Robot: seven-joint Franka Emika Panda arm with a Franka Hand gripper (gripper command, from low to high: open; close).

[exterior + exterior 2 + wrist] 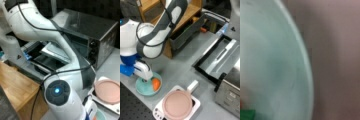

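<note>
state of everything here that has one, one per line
toaster oven: door open, lying flat
pink pan: upright on the white cooktop, empty
teal plate: flat on the counter, orange piece on it
tool: down at the plate beside the orange piece

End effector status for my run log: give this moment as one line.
end effector: down over teal plate | orange item on plate | pink pan beside | toaster oven door open
</note>
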